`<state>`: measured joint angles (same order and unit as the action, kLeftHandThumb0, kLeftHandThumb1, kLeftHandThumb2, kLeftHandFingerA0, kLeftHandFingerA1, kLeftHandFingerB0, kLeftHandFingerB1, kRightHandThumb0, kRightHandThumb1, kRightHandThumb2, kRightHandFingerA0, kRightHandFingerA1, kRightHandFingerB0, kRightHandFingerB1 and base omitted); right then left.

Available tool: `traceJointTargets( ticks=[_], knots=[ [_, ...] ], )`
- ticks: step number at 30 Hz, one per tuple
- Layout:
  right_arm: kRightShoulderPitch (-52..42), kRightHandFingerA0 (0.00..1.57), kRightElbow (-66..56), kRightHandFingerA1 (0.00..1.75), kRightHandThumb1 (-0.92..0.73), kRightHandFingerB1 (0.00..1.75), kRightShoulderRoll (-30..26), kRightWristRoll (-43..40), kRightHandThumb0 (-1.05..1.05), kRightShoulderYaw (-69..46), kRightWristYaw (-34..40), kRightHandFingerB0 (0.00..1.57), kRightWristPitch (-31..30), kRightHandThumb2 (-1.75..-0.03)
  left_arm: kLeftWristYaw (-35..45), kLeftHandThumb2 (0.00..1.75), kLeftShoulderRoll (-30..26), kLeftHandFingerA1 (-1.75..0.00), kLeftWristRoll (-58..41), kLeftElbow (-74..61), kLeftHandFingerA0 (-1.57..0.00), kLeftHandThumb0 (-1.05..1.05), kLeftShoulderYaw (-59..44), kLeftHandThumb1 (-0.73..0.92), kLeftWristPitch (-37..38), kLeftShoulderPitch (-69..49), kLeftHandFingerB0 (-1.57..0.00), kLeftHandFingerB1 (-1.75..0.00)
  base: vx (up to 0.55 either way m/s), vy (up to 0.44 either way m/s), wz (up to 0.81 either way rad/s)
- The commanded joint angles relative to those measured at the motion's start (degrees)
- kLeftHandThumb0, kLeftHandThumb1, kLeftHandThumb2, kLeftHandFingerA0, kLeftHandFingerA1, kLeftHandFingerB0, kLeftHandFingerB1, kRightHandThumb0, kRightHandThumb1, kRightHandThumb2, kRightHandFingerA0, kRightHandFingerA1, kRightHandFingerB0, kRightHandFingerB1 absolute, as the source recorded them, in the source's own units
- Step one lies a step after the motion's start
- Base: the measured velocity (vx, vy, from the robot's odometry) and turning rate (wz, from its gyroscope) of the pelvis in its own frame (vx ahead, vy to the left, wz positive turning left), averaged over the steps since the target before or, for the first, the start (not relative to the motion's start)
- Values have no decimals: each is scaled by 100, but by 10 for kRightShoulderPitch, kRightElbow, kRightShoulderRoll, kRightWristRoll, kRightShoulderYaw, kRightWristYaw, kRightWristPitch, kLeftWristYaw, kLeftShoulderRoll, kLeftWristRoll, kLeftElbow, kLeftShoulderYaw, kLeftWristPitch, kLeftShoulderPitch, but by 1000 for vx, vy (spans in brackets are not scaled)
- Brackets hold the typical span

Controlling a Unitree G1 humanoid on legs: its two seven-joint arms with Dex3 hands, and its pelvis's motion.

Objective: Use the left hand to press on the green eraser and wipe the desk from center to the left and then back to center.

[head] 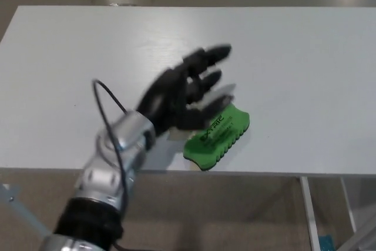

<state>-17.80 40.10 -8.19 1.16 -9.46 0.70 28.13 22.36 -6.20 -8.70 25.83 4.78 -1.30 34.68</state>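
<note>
The green eraser [216,137] lies flat on the white desk [282,57] near its front edge, a little right of the middle, with dark lettering on its top. My left hand [185,89] is raised above the desk just left of and behind the eraser, its fingers spread apart and holding nothing. The lowest finger [205,110] hangs over the eraser's far-left edge; whether it touches is unclear. The silver forearm [114,157] comes in from the lower left with a black cable looping off it. My right hand does not show.
The desk's front edge [264,174] runs just below the eraser. A small tan mark [174,135] on the desk shows beside the wrist. Below the edge are the desk's legs [309,210] and the floor.
</note>
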Motion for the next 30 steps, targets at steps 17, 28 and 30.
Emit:
traceJointTargets(
  ticks=[17, 28, 30],
  knots=[
    [-21, 81, 19, 55, -68, 46, -7, -7, -25, -6, -7, 59, -4, -60, 289, 84, -230, -39, -298, -518, -11, -80, -192, 50, -129, -378, -5, -38, 0, 0, 0],
    [-6, 79, 7, 55, -69, 42, 0, -16, -23, -20, 13, 45, 25, -61, 223, 82, -164, -53, -134, -327, -40, -53, -242, 41, -1, -689, -25, -46, 0, 0, 0],
    [-11, 79, 8, 55, -69, 42, 6, -12, -23, -17, 17, 45, 32, -61, 188, 82, -157, -53, -103, -281, -41, -54, -241, 42, 27, -694, -26, -46, 0, 0, 0]
  ],
)
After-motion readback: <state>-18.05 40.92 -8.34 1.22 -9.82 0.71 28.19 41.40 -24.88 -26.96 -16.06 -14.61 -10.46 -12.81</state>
